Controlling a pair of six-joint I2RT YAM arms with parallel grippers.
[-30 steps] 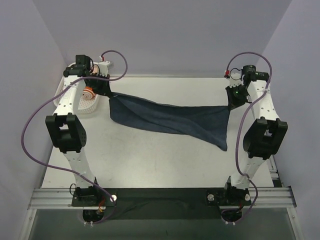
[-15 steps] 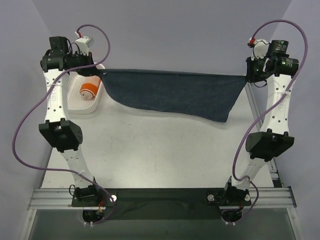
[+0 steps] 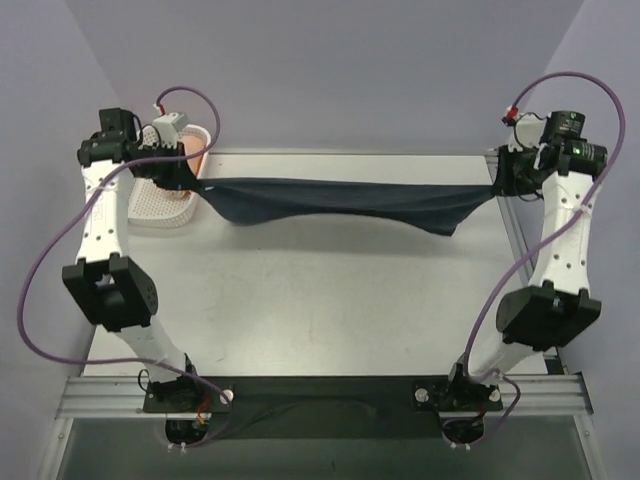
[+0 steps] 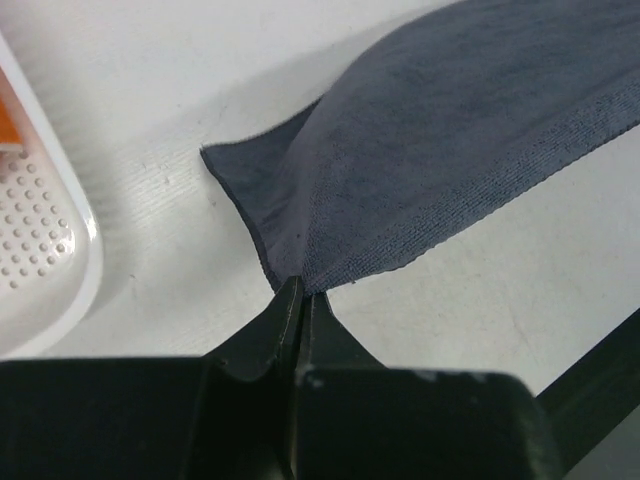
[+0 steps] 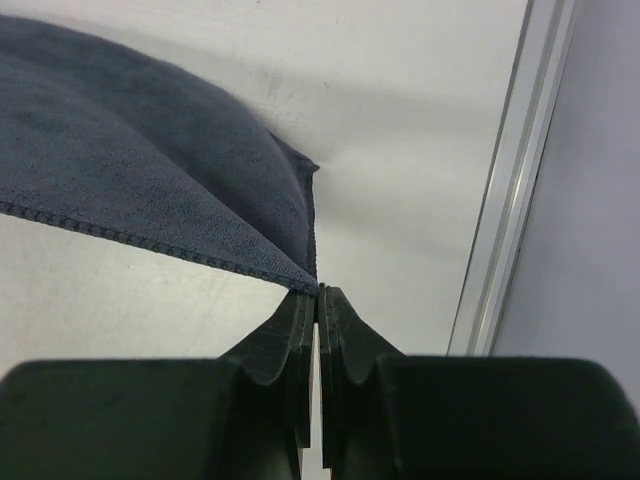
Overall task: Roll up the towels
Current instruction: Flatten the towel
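Over table, toward far half: navy towel hung stretched in air between both arms, sagging mid-span. Not rolled at all; laying flat and rolling looked yet to come. Left gripper pinched tight on its left corner, right gripper clamped on right corner. Far left: basket with orange towel, only sliver visible.

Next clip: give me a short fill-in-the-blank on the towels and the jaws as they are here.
1. Each arm's jaws are ___ on a corner of the navy towel.
2. The orange towel lies in the white ___.
3. That container stands at the table's far ___ corner.
Missing words: shut; basket; left.
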